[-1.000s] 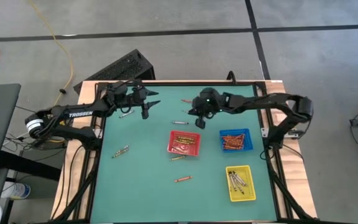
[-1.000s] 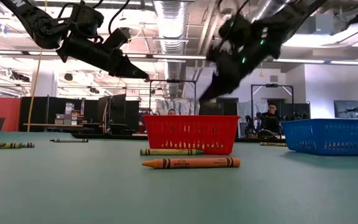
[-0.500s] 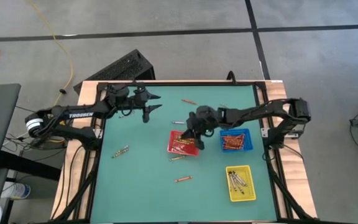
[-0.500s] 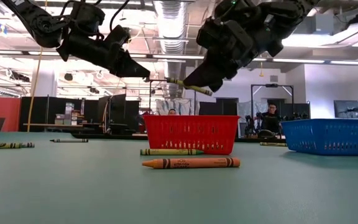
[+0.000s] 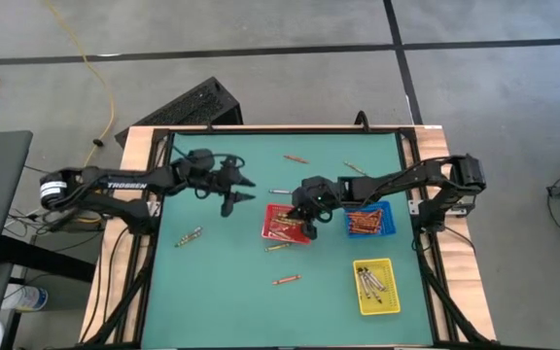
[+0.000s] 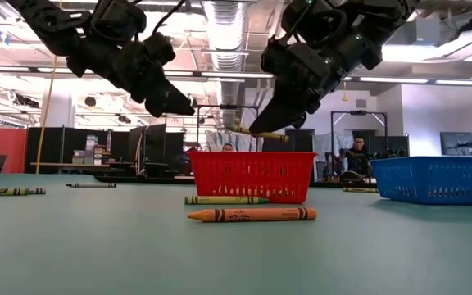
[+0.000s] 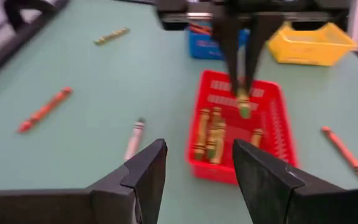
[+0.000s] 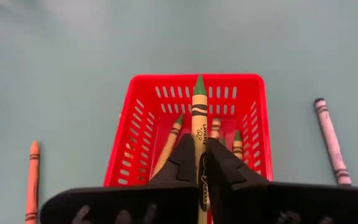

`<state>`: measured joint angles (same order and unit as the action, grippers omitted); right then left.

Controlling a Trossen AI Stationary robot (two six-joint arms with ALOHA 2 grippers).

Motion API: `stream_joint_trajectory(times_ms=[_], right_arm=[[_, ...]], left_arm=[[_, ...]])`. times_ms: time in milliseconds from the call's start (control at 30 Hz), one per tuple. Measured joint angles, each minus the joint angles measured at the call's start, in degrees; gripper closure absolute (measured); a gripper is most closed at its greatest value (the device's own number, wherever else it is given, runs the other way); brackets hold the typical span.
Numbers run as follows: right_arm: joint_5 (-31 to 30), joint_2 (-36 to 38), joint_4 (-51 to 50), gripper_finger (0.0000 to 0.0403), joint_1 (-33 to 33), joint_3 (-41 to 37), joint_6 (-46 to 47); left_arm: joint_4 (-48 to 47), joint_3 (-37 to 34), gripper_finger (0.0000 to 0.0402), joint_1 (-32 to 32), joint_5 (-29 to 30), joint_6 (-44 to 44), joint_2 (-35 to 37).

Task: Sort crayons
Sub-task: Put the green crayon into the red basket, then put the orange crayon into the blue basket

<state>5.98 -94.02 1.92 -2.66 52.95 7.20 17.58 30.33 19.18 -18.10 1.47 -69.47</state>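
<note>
Crayon (image 8: pixel 199 127) pinched in right gripper (image 8: pixel 199 163), directly over red tray (image 8: pixel 123 144). Left gripper (image 7: pixel 197 180) spread, empty. Trays part filled; strays (image 5: pixel 286 280) left.

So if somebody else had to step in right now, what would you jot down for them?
Right gripper: above the red tray, green crayon between its fingers.
Left gripper: open, empty, above the mat beside that tray.
Done: crayons lie in the red tray, blue tray and yellow tray.
Left: drop the green one, then collect the loose crayons on the mat, such as the orange crayon.
</note>
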Motion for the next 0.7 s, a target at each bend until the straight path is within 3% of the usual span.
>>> stream_joint_trajectory(times_ms=[133,333,533,700], right_arm=[[-0.04,0.00,-0.22,0.0350,0.00,0.01,0.83],[-0.04,0.00,-0.87,0.0314,0.03,0.01,0.51],[-0.06,0.33,-1.79,0.0310,1.53,0.02,-1.68],[-0.06,0.35,-2.61,0.0310,3.42,0.02,-3.16]], left_arm=[[-0.39,0.00,0.0228,-6.84,4.88,-3.62,0.00],[-2.81,0.00,0.0228,-19.74,17.96,-8.53,0.00],[-6.82,-0.01,0.0228,-30.40,27.54,-16.11,0.00],[-3.06,-1.96,0.0228,-37.05,34.30,-21.73,-1.05]])
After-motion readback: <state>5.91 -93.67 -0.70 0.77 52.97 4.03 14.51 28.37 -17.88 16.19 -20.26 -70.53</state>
